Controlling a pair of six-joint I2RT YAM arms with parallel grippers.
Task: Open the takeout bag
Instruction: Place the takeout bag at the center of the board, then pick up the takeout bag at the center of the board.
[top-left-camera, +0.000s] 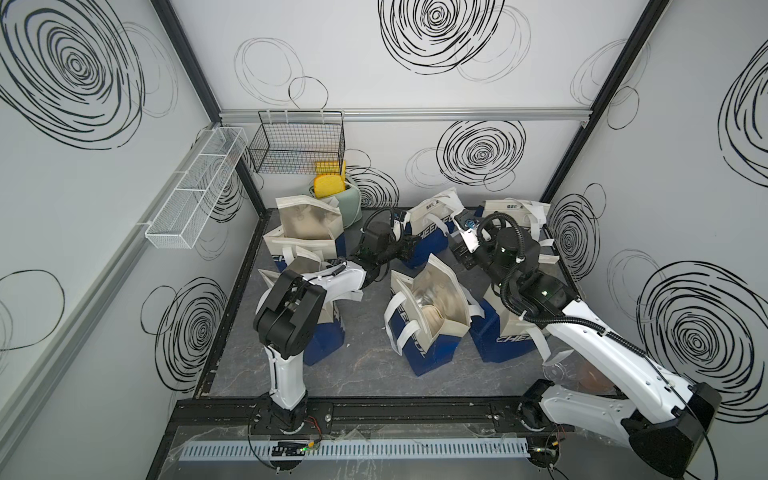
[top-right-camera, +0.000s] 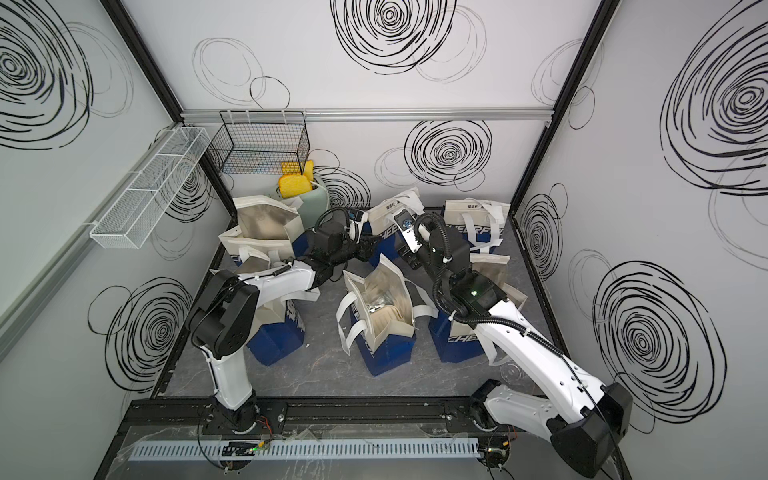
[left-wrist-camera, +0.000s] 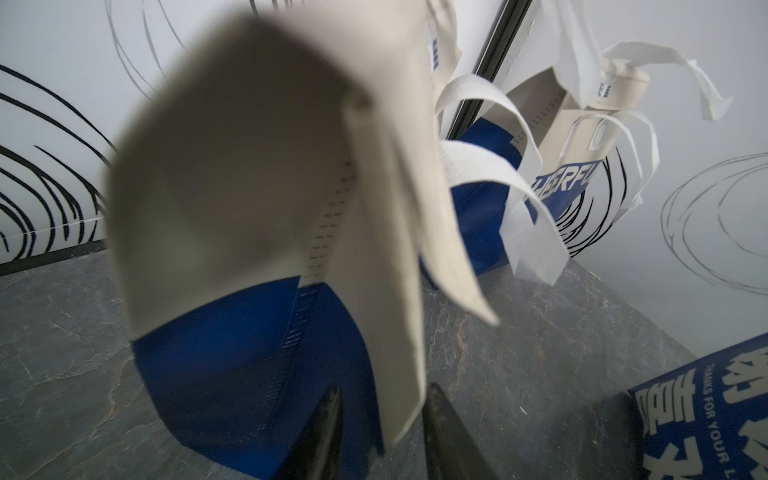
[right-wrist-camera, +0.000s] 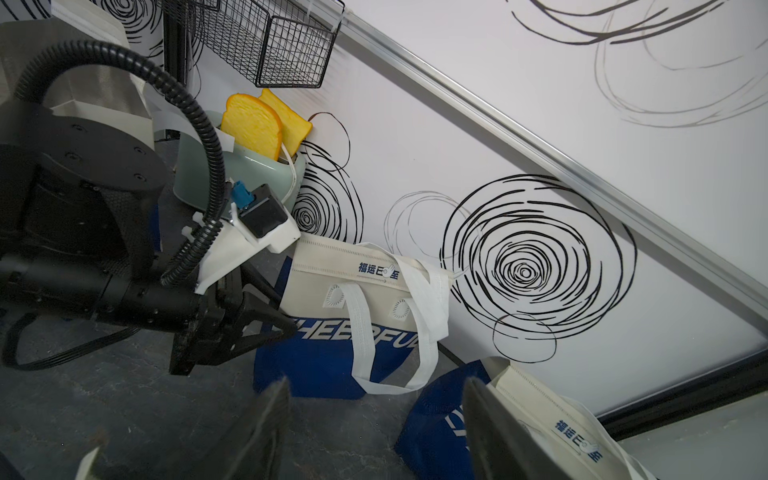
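The takeout bag (top-left-camera: 432, 224) (top-right-camera: 390, 220), cream above and blue below, stands shut at the back middle of the floor. Its white handles (right-wrist-camera: 361, 332) hang down its front. My left gripper (top-left-camera: 409, 249) (left-wrist-camera: 382, 386) is at the bag's left side. The jaws are open, and the end of a cream flap (left-wrist-camera: 399, 316) hangs between the fingers without being pinched. My right gripper (top-left-camera: 461, 255) (right-wrist-camera: 376, 382) hovers open over bare floor just right of this bag, holding nothing.
Several more cream-and-blue bags stand around. One is open in the centre (top-left-camera: 432, 307), one open at the back left (top-left-camera: 307, 228), one at the back right (top-left-camera: 511, 212). A green toaster (top-left-camera: 349, 208) with toast, a black wire basket (top-left-camera: 299, 141) and a white wire shelf (top-left-camera: 195, 187) line the back-left walls.
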